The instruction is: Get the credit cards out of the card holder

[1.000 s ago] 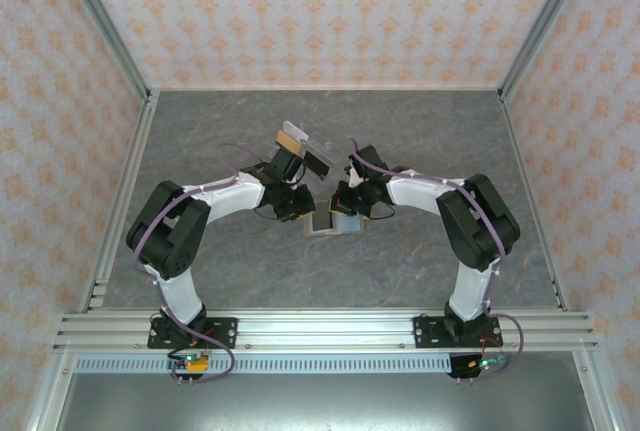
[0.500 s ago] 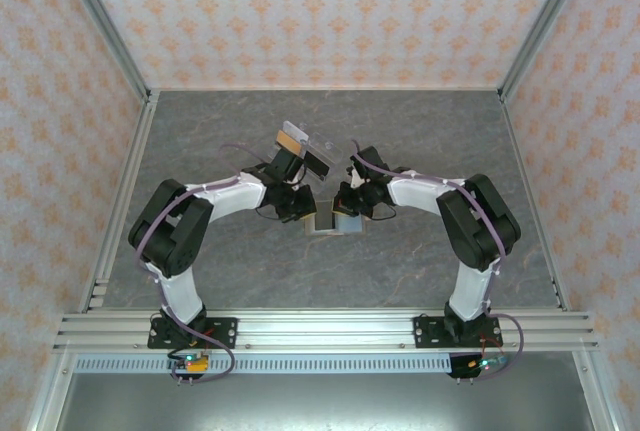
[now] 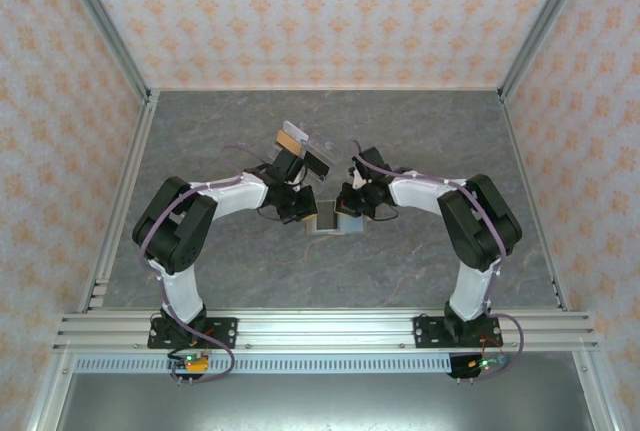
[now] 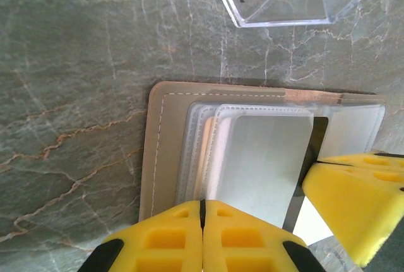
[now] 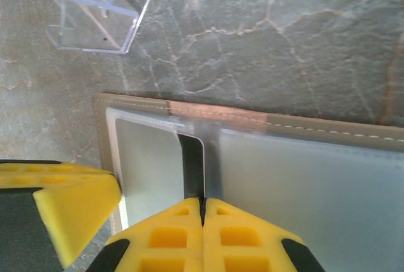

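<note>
L gripper (image 4: 202, 221) just closed pads-together at pale grey-blue flat credit card (image 4: 265, 165) in tan stitched card holder (image 4: 165, 158); R gripper (image 5: 203, 221) shut beside holder. Pull-out prob. next.

card holder (image 4: 164, 158): tan, stitched along the edge, laid open and flat on the grey table (image 4: 76, 64) | clear sleeves (image 4: 197, 152) overlapped inside | cards (image 4: 265, 165): pale grey, flat, kept in sleeves

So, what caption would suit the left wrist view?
Left pincer shut at a pale card edge in the tan card holder.
</note>
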Controlling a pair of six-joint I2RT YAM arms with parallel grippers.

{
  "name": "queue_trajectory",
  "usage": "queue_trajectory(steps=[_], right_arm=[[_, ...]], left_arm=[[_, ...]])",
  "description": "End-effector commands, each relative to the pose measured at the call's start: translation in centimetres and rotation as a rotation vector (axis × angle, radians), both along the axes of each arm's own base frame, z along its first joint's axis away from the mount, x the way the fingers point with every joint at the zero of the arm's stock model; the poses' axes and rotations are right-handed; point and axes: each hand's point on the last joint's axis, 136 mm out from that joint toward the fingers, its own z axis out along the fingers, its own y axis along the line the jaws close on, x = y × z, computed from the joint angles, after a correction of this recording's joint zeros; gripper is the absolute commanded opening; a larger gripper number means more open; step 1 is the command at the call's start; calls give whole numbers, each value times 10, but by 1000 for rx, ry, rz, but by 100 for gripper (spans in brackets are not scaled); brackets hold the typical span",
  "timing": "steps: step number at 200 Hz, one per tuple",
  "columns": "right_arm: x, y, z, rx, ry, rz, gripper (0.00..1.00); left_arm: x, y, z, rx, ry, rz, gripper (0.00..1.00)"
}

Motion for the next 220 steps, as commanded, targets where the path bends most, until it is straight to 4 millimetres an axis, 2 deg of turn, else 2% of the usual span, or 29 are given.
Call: queue_trajectory(steps=[1, 42, 64, 89, 114, 135, 175, 220], right_arm=[[2, -16, 2, -35, -30, -18, 1], [2, -16, 6, -6, -36, -21, 1], [1, -11, 5, 18, -15, -16, 10], [0, -9, 2, 25, 4, -19, 20], [0, -9, -1, 25, 14, -19, 24], [0, -8, -2, 24, 18, -17, 24], [0, -7, -4, 24, 30, -15, 25], [0, -4, -4, 38, 35, -4, 25]], left_arm=[[-6, 11, -12, 75, 32, 7, 6], [-5, 11, -11, 73, 29, 6, 6], [-4, 9, -7, 63, 21, 2, 6], [2, 5, 10, 44, -17, -12, 8], [8, -1, 31, 14, -66, -26, 10], [10, -8, 39, -11, -84, -45, 10], [11, -16, 31, -11, -67, -56, 9], [8, -16, 8, 10, -18, -43, 8]])
